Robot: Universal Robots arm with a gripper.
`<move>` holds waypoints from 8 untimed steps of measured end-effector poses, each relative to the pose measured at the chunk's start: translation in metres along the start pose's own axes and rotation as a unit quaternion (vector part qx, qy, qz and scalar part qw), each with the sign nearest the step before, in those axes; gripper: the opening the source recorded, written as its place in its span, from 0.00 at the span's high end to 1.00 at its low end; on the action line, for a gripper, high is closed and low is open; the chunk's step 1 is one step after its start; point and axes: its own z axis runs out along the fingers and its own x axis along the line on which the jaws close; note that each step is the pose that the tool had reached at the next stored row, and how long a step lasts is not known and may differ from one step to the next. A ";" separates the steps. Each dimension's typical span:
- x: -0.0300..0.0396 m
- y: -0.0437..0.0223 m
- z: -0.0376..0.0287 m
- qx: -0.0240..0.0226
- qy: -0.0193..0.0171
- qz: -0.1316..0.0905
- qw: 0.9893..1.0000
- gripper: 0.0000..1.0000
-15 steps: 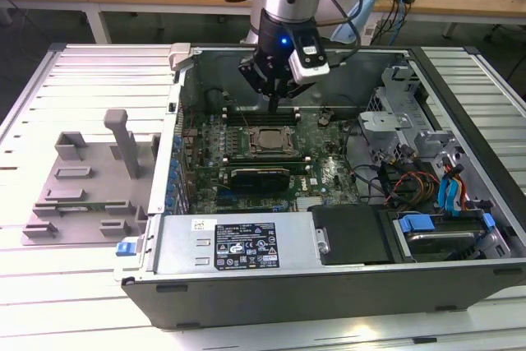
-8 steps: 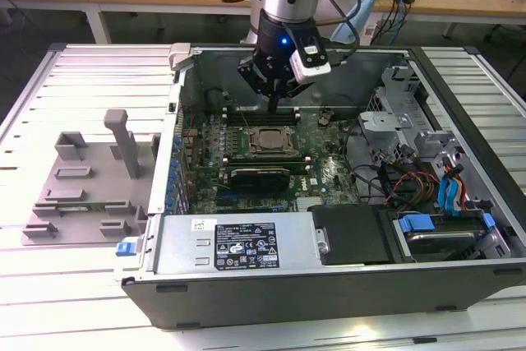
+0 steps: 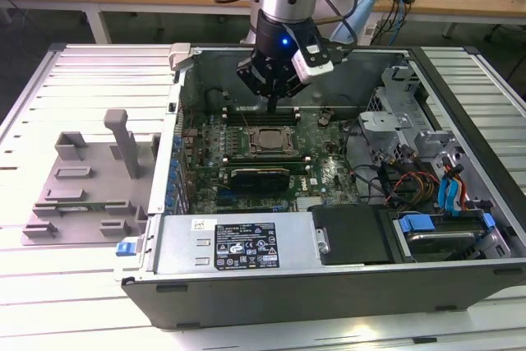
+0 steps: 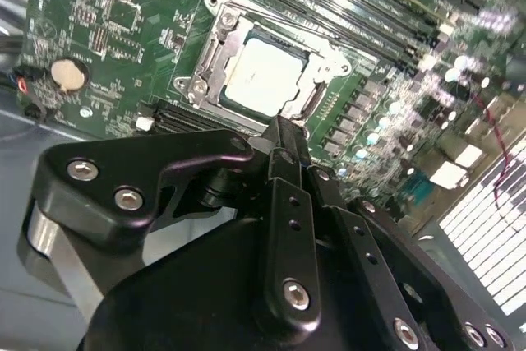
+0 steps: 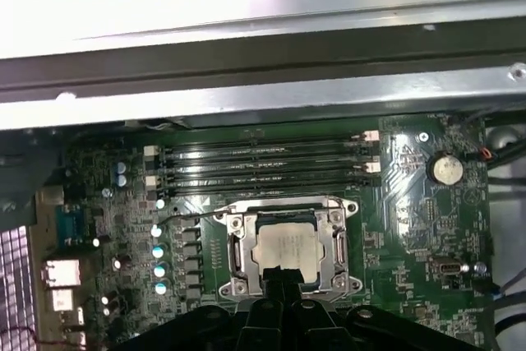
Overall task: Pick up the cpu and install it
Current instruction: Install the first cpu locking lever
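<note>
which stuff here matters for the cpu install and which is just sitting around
Job:
- cpu, seated in the socket
- socket frame
- gripper, fingers together just above the cpu

Lying about:
- grey tray
- memory slots
- coin battery
- drive cables

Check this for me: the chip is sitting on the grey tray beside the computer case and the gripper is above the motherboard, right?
Not quite. The chip sits in the socket on the motherboard, as both wrist views show, not on the grey tray. The gripper is above the motherboard.

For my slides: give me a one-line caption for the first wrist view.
Wrist view of the cpu sitting in the socket on the motherboard, gripper just above its edge.
</note>
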 end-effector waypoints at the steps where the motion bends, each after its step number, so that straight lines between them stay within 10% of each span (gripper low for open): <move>1: 0.0000 0.0000 0.0000 0.001 0.000 -0.012 1.000 0.89; 3: 0.0005 0.0000 0.0001 0.001 0.000 -0.014 1.000 0.89; 8: 0.0279 0.0000 0.0027 0.000 -0.001 -0.015 1.000 0.89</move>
